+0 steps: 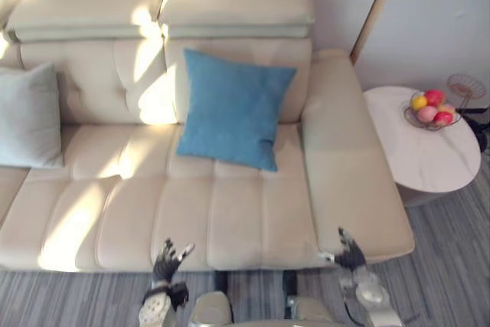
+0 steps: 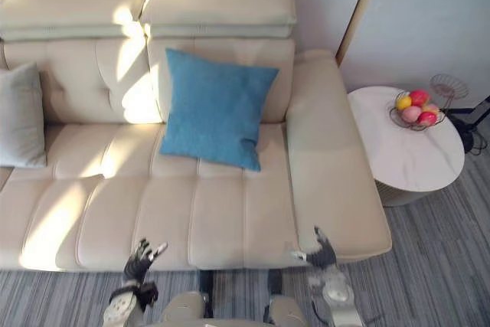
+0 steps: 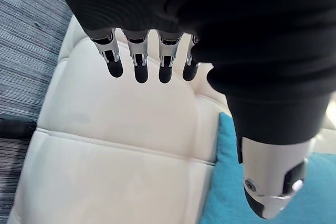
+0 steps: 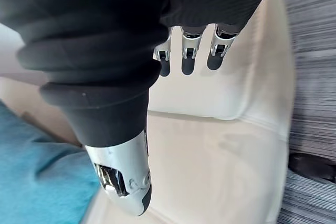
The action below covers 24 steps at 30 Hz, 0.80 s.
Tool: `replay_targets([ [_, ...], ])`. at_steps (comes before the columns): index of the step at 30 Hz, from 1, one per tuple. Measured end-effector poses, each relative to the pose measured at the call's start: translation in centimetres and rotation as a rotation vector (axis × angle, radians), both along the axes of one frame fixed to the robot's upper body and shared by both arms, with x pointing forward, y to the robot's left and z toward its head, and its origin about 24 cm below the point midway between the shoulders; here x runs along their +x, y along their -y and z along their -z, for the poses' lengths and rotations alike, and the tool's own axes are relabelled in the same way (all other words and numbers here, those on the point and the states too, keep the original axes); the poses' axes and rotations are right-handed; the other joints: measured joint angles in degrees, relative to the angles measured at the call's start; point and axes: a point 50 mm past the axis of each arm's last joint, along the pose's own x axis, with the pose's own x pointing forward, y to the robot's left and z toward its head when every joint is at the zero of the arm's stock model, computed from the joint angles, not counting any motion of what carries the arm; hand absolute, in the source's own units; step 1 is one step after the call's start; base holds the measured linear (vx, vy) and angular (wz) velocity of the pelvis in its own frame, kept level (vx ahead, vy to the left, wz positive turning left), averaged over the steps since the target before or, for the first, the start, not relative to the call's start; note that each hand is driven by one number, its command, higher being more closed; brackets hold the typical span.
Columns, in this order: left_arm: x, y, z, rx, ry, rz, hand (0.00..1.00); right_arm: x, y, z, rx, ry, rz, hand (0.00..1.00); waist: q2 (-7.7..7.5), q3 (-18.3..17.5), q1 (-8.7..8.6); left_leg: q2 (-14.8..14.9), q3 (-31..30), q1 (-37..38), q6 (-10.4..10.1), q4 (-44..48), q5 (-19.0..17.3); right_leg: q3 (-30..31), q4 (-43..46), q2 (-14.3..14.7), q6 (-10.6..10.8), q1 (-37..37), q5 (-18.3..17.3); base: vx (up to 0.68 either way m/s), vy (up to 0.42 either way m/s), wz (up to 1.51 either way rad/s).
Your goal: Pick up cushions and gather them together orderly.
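Observation:
A blue cushion leans upright against the backrest of the cream sofa, right of its middle; a corner of the same blue cushion shows past my left thumb. A pale grey-green cushion rests at the sofa's far left end. My left hand hovers at the sofa's front edge, fingers straight and empty. My right hand hangs open at the front right corner of the seat, holding nothing. Both hands are well short of the cushions.
A round white side table stands right of the sofa's wide armrest, carrying a wire bowl of fruit. Grey striped carpet runs along the sofa's front.

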Motion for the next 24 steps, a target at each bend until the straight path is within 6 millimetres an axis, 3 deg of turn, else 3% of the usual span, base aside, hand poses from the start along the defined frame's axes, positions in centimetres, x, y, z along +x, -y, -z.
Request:
replay_targets([
  [2, -1.5, -0.3, 0.7, 0.010, -0.066, 0.005, 0.00, -1.6, 0.1, 0.8, -0.001, -0.063, -0.010, 0.00, -0.17, -1.03, 0.00, -0.39, 2.88, 2.04, 0.01, -1.33, 0.00, 1.93, 0.29, -0.14, 0.03, 0.02, -0.01, 0.03, 0.058, -0.54],
  [4, -1.5, -0.4, 0.7, 0.016, -0.070, 0.017, 0.00, -1.9, -0.2, 1.0, 0.005, -0.073, -0.011, 0.00, -0.41, -1.20, -0.05, -0.25, 3.81, 1.77, 0.04, -0.71, -0.01, 2.58, 1.70, -0.27, 0.40, -0.73, -0.27, 0.02, 0.029, -0.32],
  [6, -0.8, -0.4, 0.5, 0.023, -0.054, 0.035, 0.00, -2.4, -0.7, 1.2, 0.022, -0.084, -0.006, 0.00, -1.30, -1.21, -1.11, -0.55, 4.46, -0.46, 1.79, 3.37, -0.48, 2.81, 4.59, -1.24, 2.54, -2.69, -0.49, -0.01, 0.033, -0.09],
  [7, -0.3, -0.3, 0.3, 0.019, -0.037, 0.044, 0.00, -2.2, -0.9, 1.2, 0.031, -0.079, -0.003, 0.00, -0.56, -2.14, -1.30, 1.17, 4.72, -3.36, 3.30, 6.17, -0.97, 2.83, 4.18, -1.09, 7.78, -3.10, -0.19, -0.07, -0.002, -0.11],
  [8, 0.5, 0.0, 0.1, 0.014, -0.011, 0.055, 0.00, -1.5, -1.1, 1.1, 0.039, -0.065, -0.005, 0.00, 0.16, -1.90, -0.95, 2.79, 5.11, -5.00, 3.63, 8.00, -1.45, 1.48, 18.63, -0.57, 3.03, -7.66, -5.32, -0.07, -0.044, 0.14],
  [9, 1.3, -0.2, -0.4, 0.025, 0.017, 0.072, 0.00, -1.6, -1.4, 1.1, 0.056, -0.065, -0.005, 0.00, -0.36, -1.82, -1.63, 2.73, 4.14, -5.67, 3.88, 10.58, -1.60, 0.66, 38.20, -2.19, 1.49, -10.31, -11.58, -0.04, -0.067, 0.26],
  [11, 1.6, -0.7, -0.8, 0.043, 0.033, 0.076, 0.00, -2.4, -2.3, 1.5, 0.088, -0.085, 0.005, 0.00, -2.12, -2.41, -1.44, 1.80, 3.25, -7.18, 4.18, 13.72, -1.80, 2.75, 49.83, -4.75, 3.36, -8.95, -13.53, -0.07, -0.155, 0.48],
  [12, 1.8, -0.9, -1.0, 0.054, 0.044, 0.074, 0.00, -2.2, -2.7, 1.5, 0.097, -0.083, -0.010, 0.00, -3.74, -2.77, -1.27, 1.53, 2.48, -9.45, 4.19, 16.85, -1.82, 4.13, 49.82, -4.98, 4.84, -4.94, -13.98, -0.15, -0.218, 0.43],
  [14, 2.0, -0.6, -1.1, 0.047, 0.054, 0.072, 0.00, -1.2, -2.3, 1.2, 0.086, -0.060, -0.014, 0.00, -4.17, -2.48, -1.11, 2.70, 2.16, -11.90, 4.06, 19.48, -1.72, 3.71, 41.23, -4.23, 5.95, -0.09, -20.39, -0.26, -0.211, 0.16],
  [15, 2.3, 0.7, -1.0, 0.018, 0.061, 0.072, 0.00, -0.5, -1.7, 0.7, 0.079, -0.031, 0.004, 0.00, -1.26, -1.68, 0.40, 5.14, 2.37, -13.86, 2.27, 19.79, -0.45, 1.58, 34.73, -2.68, 3.62, 1.47, -23.74, -0.33, -0.180, -0.17],
  [16, 2.4, 1.1, -1.0, 0.011, 0.065, 0.077, 0.00, -0.2, -1.5, 0.6, 0.078, -0.018, 0.009, 0.00, -1.04, -1.65, 0.61, 6.22, 2.32, -14.88, 1.63, 19.85, 0.27, 0.52, 32.96, -2.18, 2.71, 1.46, -24.80, -0.38, -0.222, -0.23],
  [17, 2.4, 1.9, -0.9, -0.003, 0.065, 0.094, 0.00, 0.6, -1.3, 0.2, 0.084, 0.006, 0.019, 0.00, 0.52, -1.41, 0.27, 8.25, 1.06, -17.92, 0.82, 19.58, 2.54, -0.86, 30.25, -0.05, -0.08, 0.43, -26.76, -0.57, -0.313, 0.18],
  [18, 3.0, 3.2, -0.9, -0.028, 0.073, 0.134, 0.00, 0.9, -0.5, 0.0, 0.078, 0.021, 0.045, 0.00, 3.17, -0.21, -0.53, 9.45, -1.10, -19.05, 0.21, 13.17, 8.24, -2.65, 28.42, 2.40, -2.57, -1.60, -25.28, -0.58, -0.278, 0.36],
  [20, 3.3, 3.8, -0.9, -0.039, 0.075, 0.156, 0.00, 0.0, 0.0, 0.4, 0.097, -0.006, 0.128, 0.00, 3.01, 0.53, -1.33, 7.68, 0.22, -18.66, 1.85, 14.55, 6.44, -6.34, 28.51, 0.85, -4.55, -3.97, -23.31, -0.51, -0.170, 0.62],
  [21, 3.5, 3.5, -1.0, -0.027, 0.081, 0.157, 0.00, -0.5, 0.4, 0.5, 0.088, -0.017, 0.153, 0.00, 1.57, 0.95, -1.59, 5.44, 1.93, -17.79, 2.57, 24.27, -0.94, -6.85, 27.13, -1.09, -5.08, -5.48, -20.62, -0.45, -0.179, 0.58],
  [22, 3.7, 3.4, -1.2, -0.022, 0.089, 0.161, 0.00, -0.4, 0.6, 0.4, 0.081, -0.018, 0.150, 0.00, 1.60, 0.93, -1.48, 5.63, 2.57, -15.59, 3.04, 28.52, -5.25, -6.92, 24.29, -1.16, -5.07, -5.92, -17.72, -0.36, -0.139, 0.33],
  [24, 3.8, 3.4, -1.2, -0.022, 0.091, 0.163, 0.00, -0.3, 0.8, 0.3, 0.076, -0.014, 0.148, 0.00, 1.84, 0.76, -1.57, 5.78, 2.61, -11.04, 2.67, 28.58, -9.01, -7.44, 21.58, -1.08, -4.82, -6.04, -15.29, -0.27, -0.018, 0.19],
])
